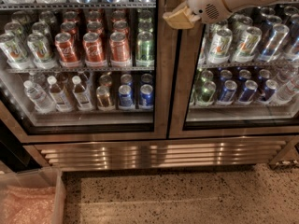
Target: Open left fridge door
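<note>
The left fridge door (161,83) is a tall glass pane in a brushed steel frame, seen in the camera view, and it stands shut. Behind its glass are red cans (93,48), a green can (145,48) and clear water bottles (58,94). My gripper (176,17), tan-tipped on a white arm that comes in from the top right, is high up at the steel strip where the two doors meet, over the left door's right edge.
The matching right door (280,127) shows green-and-white and blue cans. A steel grille (159,154) runs below both doors. A clear plastic bin (58,192) with pink filling stands on the speckled floor (187,197) at the bottom left.
</note>
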Motion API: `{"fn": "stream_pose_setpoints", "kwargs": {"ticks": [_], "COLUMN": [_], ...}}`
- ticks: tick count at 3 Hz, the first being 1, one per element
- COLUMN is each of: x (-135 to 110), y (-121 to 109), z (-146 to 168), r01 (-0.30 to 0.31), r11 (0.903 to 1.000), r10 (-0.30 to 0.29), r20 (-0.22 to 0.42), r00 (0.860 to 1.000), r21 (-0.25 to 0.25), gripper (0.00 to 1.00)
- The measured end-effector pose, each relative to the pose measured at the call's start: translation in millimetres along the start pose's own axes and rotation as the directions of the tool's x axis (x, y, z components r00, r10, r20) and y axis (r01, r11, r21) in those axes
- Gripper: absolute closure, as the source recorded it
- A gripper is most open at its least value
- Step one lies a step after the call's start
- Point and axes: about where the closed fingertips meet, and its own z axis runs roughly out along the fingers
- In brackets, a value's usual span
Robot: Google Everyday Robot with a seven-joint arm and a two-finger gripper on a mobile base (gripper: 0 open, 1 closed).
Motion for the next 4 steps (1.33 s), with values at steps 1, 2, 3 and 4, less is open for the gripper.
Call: {"fn": "stream_pose_setpoints", "kwargs": {"ticks": [1, 2, 3, 4], "x": [0.2, 0.3, 0.6, 0.5], "y": [-0.5, -0.9, -1.4, -1.4], "z": [-0.4, -0.6, -0.8, -0.7], "r01": [-0.003, -0.006, -0.009, -0.009], "r11": [1.0000, 1.0000, 1.0000, 1.0000], "r10": [0.003, 0.006, 0.009, 0.009], "r20": [0.002, 0.004, 0.007, 0.007], "r00": [1.000, 1.000, 1.000, 1.000], "r21": [0.001, 0.003, 0.004, 0.004], "gripper": [1.00, 1.00, 1.00, 0.81]}}
